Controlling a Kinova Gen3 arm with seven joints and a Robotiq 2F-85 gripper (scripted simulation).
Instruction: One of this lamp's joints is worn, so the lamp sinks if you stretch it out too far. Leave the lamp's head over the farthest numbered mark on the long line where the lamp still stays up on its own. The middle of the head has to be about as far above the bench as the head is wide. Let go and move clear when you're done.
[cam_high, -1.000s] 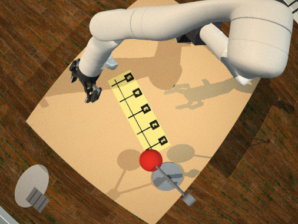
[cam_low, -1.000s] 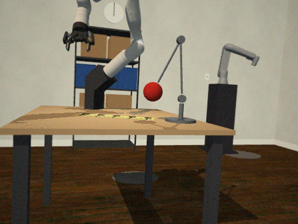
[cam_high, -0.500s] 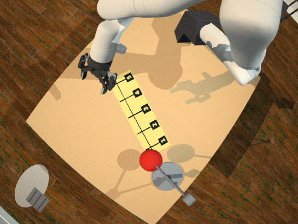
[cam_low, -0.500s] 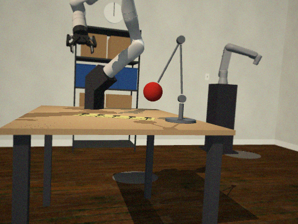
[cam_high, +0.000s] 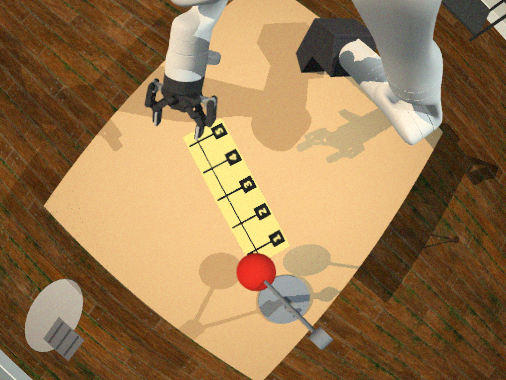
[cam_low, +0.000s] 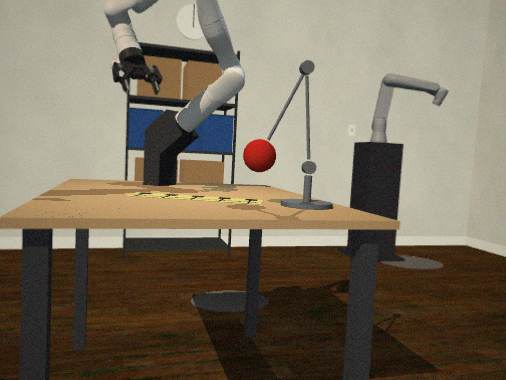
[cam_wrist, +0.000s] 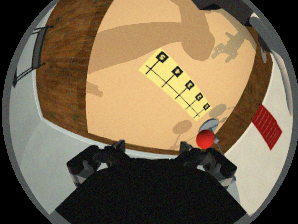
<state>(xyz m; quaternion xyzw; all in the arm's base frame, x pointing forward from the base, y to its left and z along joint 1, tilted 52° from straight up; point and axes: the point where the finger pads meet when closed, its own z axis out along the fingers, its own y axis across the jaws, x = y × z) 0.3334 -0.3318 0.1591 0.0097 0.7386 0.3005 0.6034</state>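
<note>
The lamp's red ball head (cam_high: 256, 271) hangs just short of mark 1 (cam_high: 275, 238), close to its round grey base (cam_high: 285, 296). In the side view the red head (cam_low: 259, 155) hangs well above the bench on a folded grey arm whose top joint (cam_low: 306, 67) is high up. The yellow strip (cam_high: 235, 186) carries marks 1 to 5 along a long line. My gripper (cam_high: 181, 111) is open and empty, high above the bench near mark 5 (cam_high: 219, 131). It also shows in the side view (cam_low: 136, 75), far from the head. The wrist view shows the strip (cam_wrist: 176, 83) and the red head (cam_wrist: 205, 139).
My dark pedestal (cam_high: 330, 45) stands at the bench's far end. A second grey arm on a dark pedestal (cam_low: 377, 190) stands beyond the bench on the right. A shelf with boxes (cam_low: 181, 115) is behind. The lamp arm's raised top joint shows past the lamp base from above.
</note>
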